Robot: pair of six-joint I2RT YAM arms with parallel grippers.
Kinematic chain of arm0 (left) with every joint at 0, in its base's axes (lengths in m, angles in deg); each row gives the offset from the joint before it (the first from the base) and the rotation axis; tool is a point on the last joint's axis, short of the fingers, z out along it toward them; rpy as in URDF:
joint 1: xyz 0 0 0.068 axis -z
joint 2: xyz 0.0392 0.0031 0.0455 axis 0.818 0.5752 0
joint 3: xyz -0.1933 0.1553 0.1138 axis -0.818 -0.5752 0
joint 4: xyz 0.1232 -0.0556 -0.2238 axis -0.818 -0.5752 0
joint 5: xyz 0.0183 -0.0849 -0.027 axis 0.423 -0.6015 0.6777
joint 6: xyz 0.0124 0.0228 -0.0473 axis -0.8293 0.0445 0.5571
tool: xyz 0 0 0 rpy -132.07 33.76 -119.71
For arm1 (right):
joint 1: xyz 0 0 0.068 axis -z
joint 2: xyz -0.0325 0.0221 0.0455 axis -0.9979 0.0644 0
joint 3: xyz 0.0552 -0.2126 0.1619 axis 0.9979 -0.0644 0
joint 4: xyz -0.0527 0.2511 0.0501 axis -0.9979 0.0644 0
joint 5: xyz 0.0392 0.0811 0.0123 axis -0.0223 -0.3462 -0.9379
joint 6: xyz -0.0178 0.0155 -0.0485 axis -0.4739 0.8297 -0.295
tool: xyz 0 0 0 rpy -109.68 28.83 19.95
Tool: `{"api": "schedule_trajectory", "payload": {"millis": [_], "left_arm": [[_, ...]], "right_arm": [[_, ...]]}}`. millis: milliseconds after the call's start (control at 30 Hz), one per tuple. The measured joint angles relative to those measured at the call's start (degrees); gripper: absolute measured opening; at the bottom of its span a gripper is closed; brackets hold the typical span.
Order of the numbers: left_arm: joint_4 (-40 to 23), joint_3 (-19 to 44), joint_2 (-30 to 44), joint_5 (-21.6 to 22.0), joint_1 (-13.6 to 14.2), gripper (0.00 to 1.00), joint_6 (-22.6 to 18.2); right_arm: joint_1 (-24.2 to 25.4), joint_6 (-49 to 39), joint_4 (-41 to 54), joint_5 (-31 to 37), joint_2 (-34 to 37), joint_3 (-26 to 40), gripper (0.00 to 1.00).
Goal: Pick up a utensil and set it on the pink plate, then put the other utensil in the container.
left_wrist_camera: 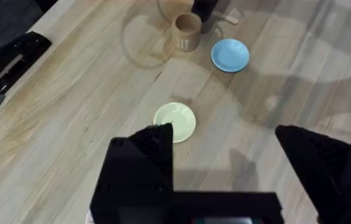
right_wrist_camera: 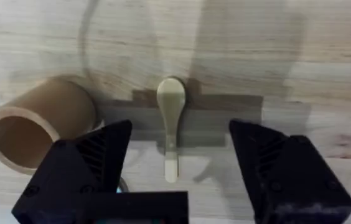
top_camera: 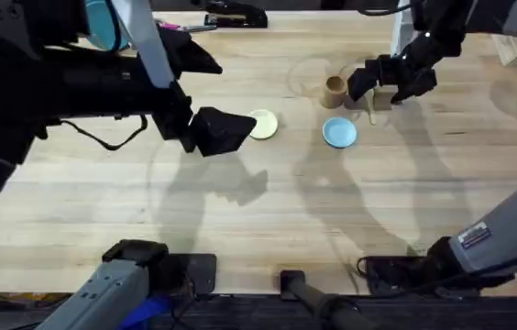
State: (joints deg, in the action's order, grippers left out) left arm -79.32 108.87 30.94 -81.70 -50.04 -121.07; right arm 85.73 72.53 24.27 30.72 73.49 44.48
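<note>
Right gripper (right_wrist_camera: 178, 177) fingers spread wide | small pale wooden spoon (right_wrist_camera: 171, 127) lay between them | tan-brown cylindrical cup (right_wrist_camera: 35, 127) beside one finger | left gripper (left_wrist_camera: 225, 171) fingers apart, empty.

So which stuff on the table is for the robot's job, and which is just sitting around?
For the job: wooden spoon, brown cup, right gripper open over the spoon.
Just lying about: yellow plate, blue plate, black stapler.

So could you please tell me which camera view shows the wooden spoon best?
The right wrist view: the spoon lies flat and whole between the open right claw, beside the cup. Overhead, that claw mostly hides it. The left wrist view shows just a far sliver.
</note>
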Motion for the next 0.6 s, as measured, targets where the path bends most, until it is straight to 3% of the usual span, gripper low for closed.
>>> {"api": "schedule_trajectory", "payload": {"millis": [200, 400, 600], "left_arm": [[0.00, 0.00, 0.00, 0.00, 0.00, 0.996, 0.00], [0.00, 0.00, 0.00, 0.00, 0.00, 0.996, 0.00], [0.00, 0.00, 0.00, 0.00, 0.00, 0.996, 0.00]], "right_arm": [[-0.19, 0.74, 0.22, 0.64, 0.61, 0.61, 0.904], [-0.55, -0.16, 0.70, 2.68, 0.96, 0.92, 0.676], [-2.21, -1.05, 0.67, 4.77, 1.07, 1.02, 0.654]]}}
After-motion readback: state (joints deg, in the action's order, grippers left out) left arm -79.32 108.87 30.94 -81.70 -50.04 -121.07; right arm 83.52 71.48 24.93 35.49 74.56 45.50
